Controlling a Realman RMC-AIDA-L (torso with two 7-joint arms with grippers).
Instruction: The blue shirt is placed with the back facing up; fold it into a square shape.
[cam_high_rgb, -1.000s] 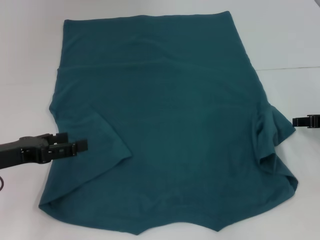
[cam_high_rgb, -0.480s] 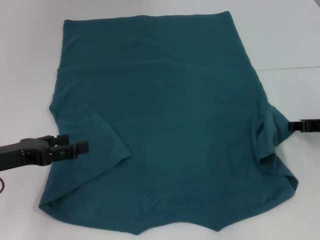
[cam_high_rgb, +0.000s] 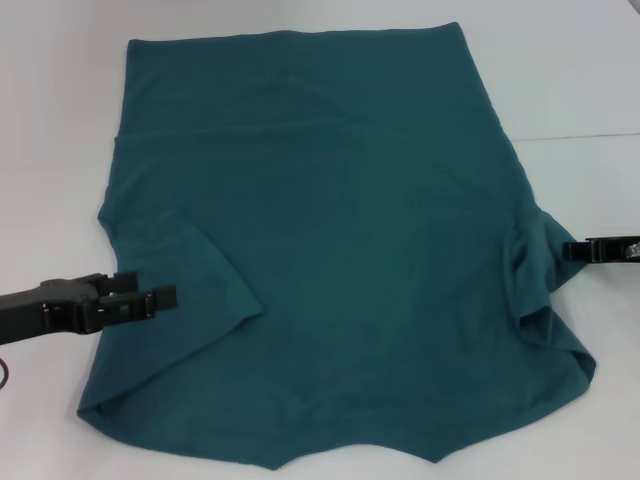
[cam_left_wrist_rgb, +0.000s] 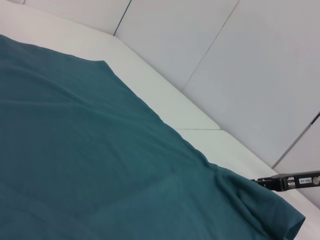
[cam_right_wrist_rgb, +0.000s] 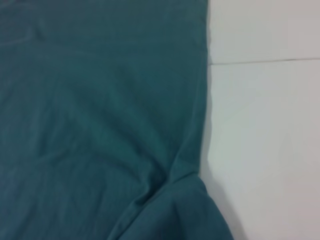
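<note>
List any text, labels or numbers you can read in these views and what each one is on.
Small white label on the right gripper: characters are there but too small to read.
The blue shirt: no print shows on the side facing up.
Left gripper: no readable marking.

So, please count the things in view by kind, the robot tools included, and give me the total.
Blue shirt: 1
Robot tools: 2, the left tool over the shirt's left sleeve, the right tool at its right sleeve
White table: 1
Total: 4
</note>
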